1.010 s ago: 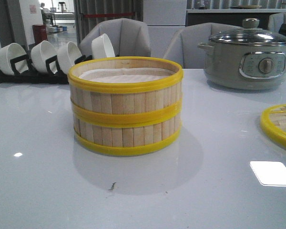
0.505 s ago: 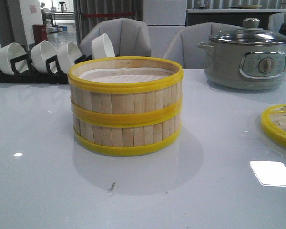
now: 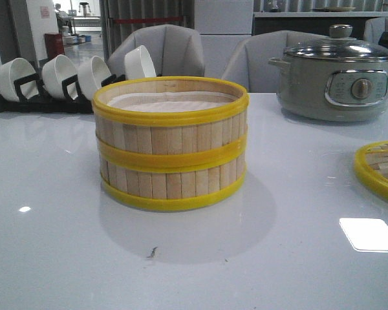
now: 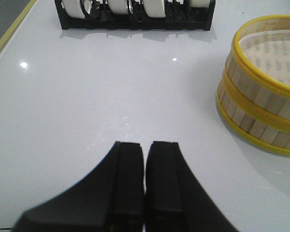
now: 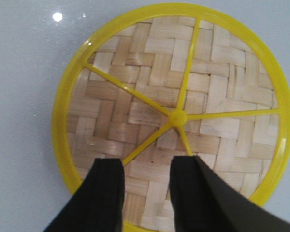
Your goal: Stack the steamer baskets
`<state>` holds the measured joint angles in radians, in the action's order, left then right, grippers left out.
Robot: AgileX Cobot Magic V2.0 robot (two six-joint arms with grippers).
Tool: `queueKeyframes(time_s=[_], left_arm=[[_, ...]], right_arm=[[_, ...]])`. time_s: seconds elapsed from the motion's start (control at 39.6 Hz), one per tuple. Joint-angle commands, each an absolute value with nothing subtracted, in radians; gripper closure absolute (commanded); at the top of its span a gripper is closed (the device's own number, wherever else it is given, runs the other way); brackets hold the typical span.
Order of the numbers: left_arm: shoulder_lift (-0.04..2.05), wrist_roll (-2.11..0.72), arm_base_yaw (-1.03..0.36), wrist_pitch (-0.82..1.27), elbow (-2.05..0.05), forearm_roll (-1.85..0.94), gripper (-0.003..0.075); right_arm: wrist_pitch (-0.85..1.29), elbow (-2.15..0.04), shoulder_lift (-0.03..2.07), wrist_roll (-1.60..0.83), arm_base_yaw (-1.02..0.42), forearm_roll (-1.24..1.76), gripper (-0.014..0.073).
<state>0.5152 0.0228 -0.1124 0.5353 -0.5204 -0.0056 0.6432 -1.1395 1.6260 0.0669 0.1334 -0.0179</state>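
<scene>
Two steamer baskets [image 3: 171,143] stand stacked one on the other in the middle of the white table, with a pale liner inside the top one. They also show in the left wrist view [image 4: 262,82]. The woven, yellow-rimmed lid [image 3: 379,169] lies flat at the table's right edge. My right gripper [image 5: 146,166] is open and hovers over the lid [image 5: 150,77], its fingers above the part near the hub. My left gripper [image 4: 145,147] is shut and empty over bare table, apart from the baskets. Neither gripper shows in the front view.
A black rack with white bowls [image 3: 58,81] stands at the back left and shows in the left wrist view [image 4: 135,12]. A grey electric pot with a glass lid [image 3: 337,74] stands at the back right. Grey chairs stand behind the table.
</scene>
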Motion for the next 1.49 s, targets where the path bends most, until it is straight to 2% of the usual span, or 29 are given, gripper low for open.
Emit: queueKeyframes(time_s=[0.0, 0.48, 1.26, 1.46], left_arm=[[0.518, 0.028, -0.11, 0.451, -0.551, -0.008, 0.0623], [0.518, 0.028, -0.11, 0.451, -0.551, -0.008, 0.0623], [0.518, 0.028, -0.11, 0.451, -0.551, -0.008, 0.0623], [0.518, 0.028, -0.11, 0.451, -0.551, -0.008, 0.0623]], right_arm=[[0.633, -1.204, 1.639, 0.059, 0.151, -0.054, 0.0242], [0.624, -1.302, 1.779, 0.059, 0.166, -0.088, 0.0242], [0.59, -1.318, 1.825, 0.067, 0.172, -0.071, 0.0244], [0.595, -1.318, 1.825, 0.067, 0.172, -0.054, 0.0384]])
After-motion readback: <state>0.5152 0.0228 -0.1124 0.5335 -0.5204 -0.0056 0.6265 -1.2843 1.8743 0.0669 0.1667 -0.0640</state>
